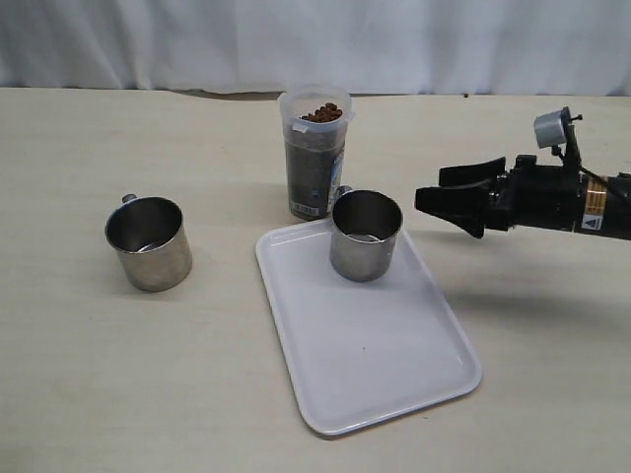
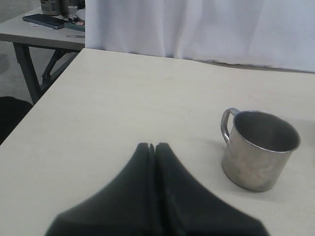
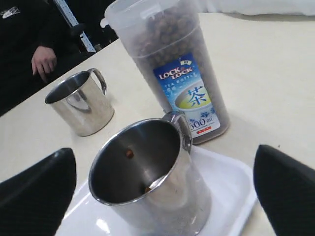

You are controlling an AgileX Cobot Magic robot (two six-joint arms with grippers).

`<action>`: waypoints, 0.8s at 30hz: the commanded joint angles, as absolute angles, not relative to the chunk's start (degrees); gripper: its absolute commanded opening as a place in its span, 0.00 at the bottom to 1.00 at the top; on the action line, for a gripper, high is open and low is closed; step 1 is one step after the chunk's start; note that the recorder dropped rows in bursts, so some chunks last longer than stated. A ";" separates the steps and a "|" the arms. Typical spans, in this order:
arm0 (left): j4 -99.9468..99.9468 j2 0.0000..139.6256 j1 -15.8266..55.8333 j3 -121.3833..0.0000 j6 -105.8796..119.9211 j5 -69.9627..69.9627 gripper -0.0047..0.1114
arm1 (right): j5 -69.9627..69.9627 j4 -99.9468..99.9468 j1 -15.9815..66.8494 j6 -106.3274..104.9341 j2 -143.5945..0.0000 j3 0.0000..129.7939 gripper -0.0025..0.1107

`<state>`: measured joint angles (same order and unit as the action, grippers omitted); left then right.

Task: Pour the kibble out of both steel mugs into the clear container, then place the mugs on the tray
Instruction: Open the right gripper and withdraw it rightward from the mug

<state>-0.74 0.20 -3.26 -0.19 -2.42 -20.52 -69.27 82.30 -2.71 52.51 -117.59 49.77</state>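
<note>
One mug [image 1: 366, 235] stands on the tray [image 1: 394, 365], with my right gripper [image 1: 430, 187] spread wide beside it and holding nothing. The other mug [image 2: 258, 150] sits upright on the table, well apart from the tray. It's nearer my left gripper [image 2: 152, 147], whose jaws are pressed together, so that's the left arm's job.

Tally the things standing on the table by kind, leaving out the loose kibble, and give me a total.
Steel mugs: 2
Clear container: 1
Tray: 1
Total: 4
</note>
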 commanded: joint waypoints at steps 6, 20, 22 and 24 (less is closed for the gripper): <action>-0.71 0.00 -2.96 0.00 -2.38 -19.89 0.04 | -69.96 82.06 -6.69 63.82 -114.23 47.43 0.07; -0.71 0.00 -2.96 0.00 -2.38 -19.89 0.04 | -61.39 34.74 -7.24 30.46 -89.00 15.98 0.07; -0.71 0.00 -2.96 0.00 -2.38 -19.89 0.04 | -60.08 28.22 -7.24 24.96 -86.36 12.44 0.07; -0.71 0.00 -2.96 0.00 -2.38 -19.89 0.04 | -59.07 20.43 -7.24 19.45 -84.06 9.42 0.07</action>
<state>-0.74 0.20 -3.26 -0.19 -2.42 -20.52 -61.07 31.00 -6.75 27.40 -86.97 13.33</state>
